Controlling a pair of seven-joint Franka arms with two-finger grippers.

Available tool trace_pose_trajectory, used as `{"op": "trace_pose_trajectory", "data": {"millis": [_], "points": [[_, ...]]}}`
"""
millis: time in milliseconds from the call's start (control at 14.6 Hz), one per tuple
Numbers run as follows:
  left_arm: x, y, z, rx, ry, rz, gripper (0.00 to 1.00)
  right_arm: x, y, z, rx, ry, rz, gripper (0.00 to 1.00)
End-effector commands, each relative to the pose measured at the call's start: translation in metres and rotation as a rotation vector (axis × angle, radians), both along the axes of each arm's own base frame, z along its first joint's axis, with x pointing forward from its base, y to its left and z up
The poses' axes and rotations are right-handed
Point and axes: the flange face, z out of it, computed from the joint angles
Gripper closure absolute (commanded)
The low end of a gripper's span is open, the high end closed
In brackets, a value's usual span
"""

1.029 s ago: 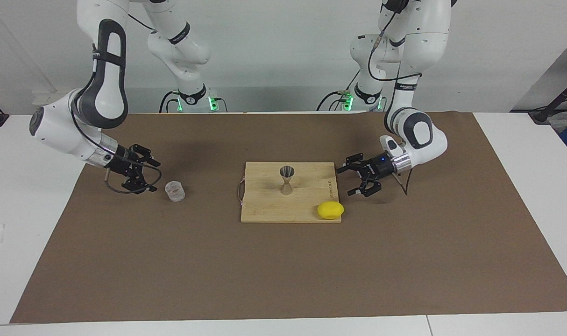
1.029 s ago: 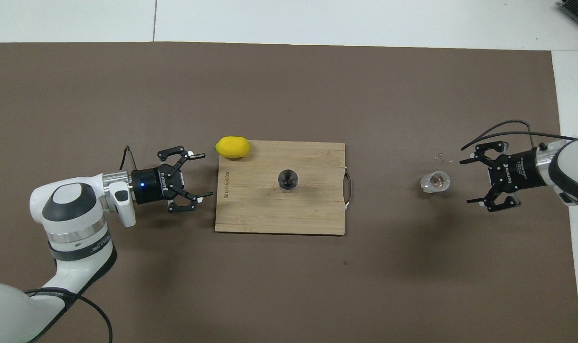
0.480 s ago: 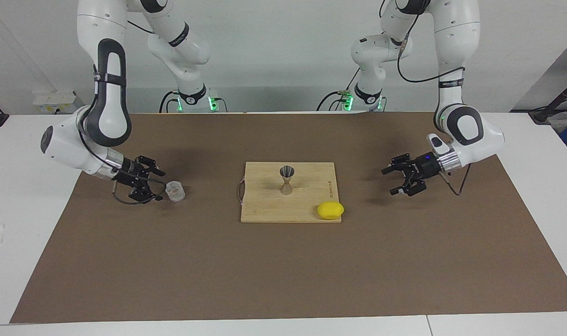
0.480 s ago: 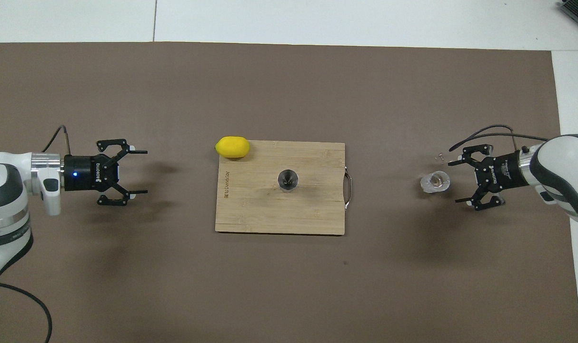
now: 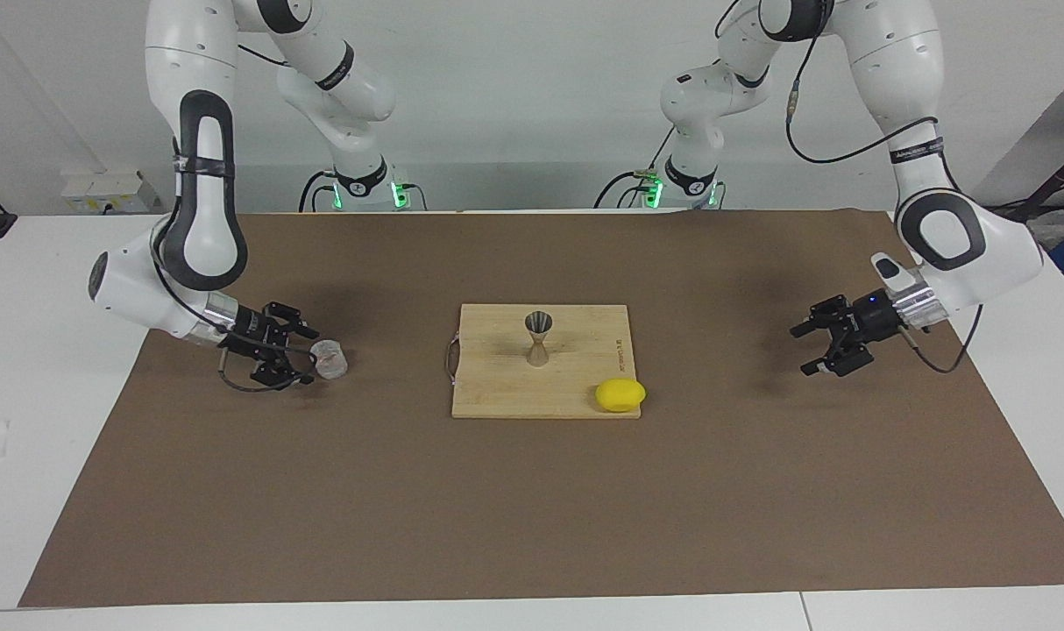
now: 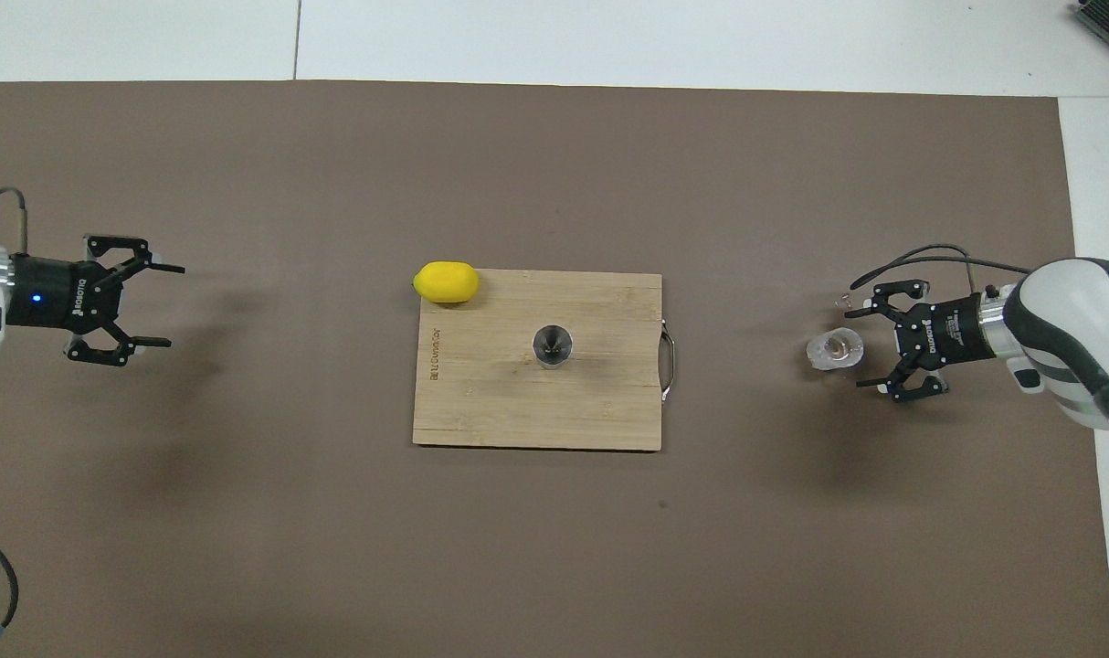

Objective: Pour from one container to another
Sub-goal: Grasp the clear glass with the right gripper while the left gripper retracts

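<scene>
Glass cup (image 5: 329,358), clear, short and upright, stands just before the right gripper's (image 5: 301,356) wide-open, empty jaws.

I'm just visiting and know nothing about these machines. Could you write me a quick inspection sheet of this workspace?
Surface: brown mat on a white table.
Job's things: clear glass cup on the mat at the right arm's end; metal jigger upright on the wooden board.
Clutter: lemon at the board's corner.
Hands: right hand open, at the cup; left hand open, over the mat at the left arm's end.
Cables: one loops at each wrist.
Surroundings: white wall; some gear around the table's edges.
</scene>
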Motion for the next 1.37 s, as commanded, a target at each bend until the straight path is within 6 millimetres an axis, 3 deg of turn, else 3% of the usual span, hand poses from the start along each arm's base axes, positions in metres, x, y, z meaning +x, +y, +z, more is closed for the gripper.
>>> {"op": "trace_pose_trajectory", "data": {"millis": [0,274,480,617,892,1029,1166,1235,1303], "points": [[0.019,0.017,0.024,0.041,-0.012,-0.06,0.0,-0.003,0.001,-0.004,0.026,-0.029,-0.015,0.0],[0.024,0.008,0.065,0.159,0.04,-0.024,0.0,-0.007,0.008,-0.011,0.039,-0.042,-0.03,0.0],[0.018,-0.029,0.12,0.239,0.056,0.031,0.0,-0.008,0.008,-0.013,0.045,-0.036,-0.031,0.03],[0.012,-0.052,0.144,0.281,0.096,0.085,0.0,-0.007,0.01,-0.011,0.059,-0.037,-0.041,0.08],[0.003,-0.087,0.17,0.288,0.23,0.199,0.0,-0.007,0.012,-0.009,0.078,-0.036,-0.058,0.36],[0.004,-0.111,0.187,0.302,0.257,0.24,0.0,-0.007,0.012,-0.01,0.082,-0.031,-0.068,0.54],[-0.004,-0.129,0.214,0.316,0.27,0.306,0.0,-0.007,0.013,-0.008,0.086,-0.028,-0.071,0.72],[-0.017,-0.139,0.236,0.346,0.272,0.373,0.0,-0.007,0.012,-0.004,0.086,-0.033,-0.07,0.94],[-0.029,-0.147,0.254,0.38,0.28,0.452,0.0,-0.007,0.013,0.002,0.088,-0.04,-0.064,1.0]]}}
